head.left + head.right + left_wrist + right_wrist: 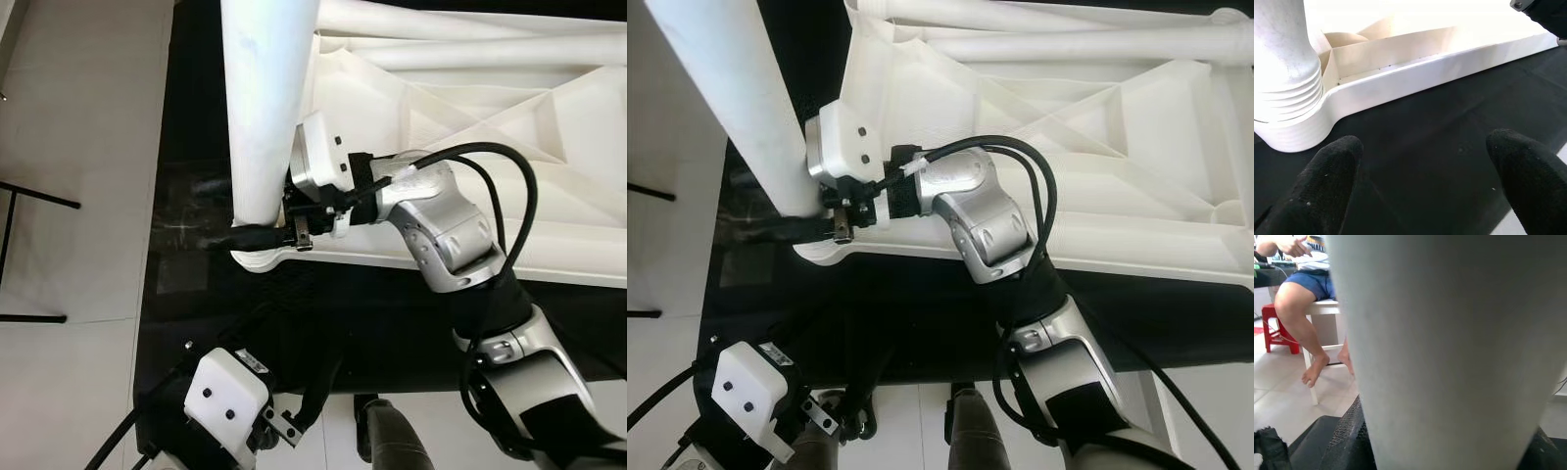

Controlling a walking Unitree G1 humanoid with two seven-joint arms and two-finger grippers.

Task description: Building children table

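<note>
White plastic tabletop (pixel 490 147) lies upside down on a black mat (pixel 196 196), ribbed underside up; one white table leg (pixel 265 98) stands upright in the socket at its near-left corner. Head views: right gripper (pixel 294 233) is at the base of that leg, black fingers reaching around it just above the socket, closed on the leg. Two more white legs (pixel 470 29) lie flat along the far edge of the tabletop. Left gripper (pixel 279 426) hangs low over the mat near the pale tiled floor (pixel 78 147), touching nothing. Left wrist view: both black fingertips (pixel 1327 171) set wide apart above the mat; the leg's ridged base sits in the corner socket ahead. Right wrist view: leg fills the foreground; behind it a seated person (pixel 1303 298) on a white stool, red stool (pixel 1276 328) beside.
</note>
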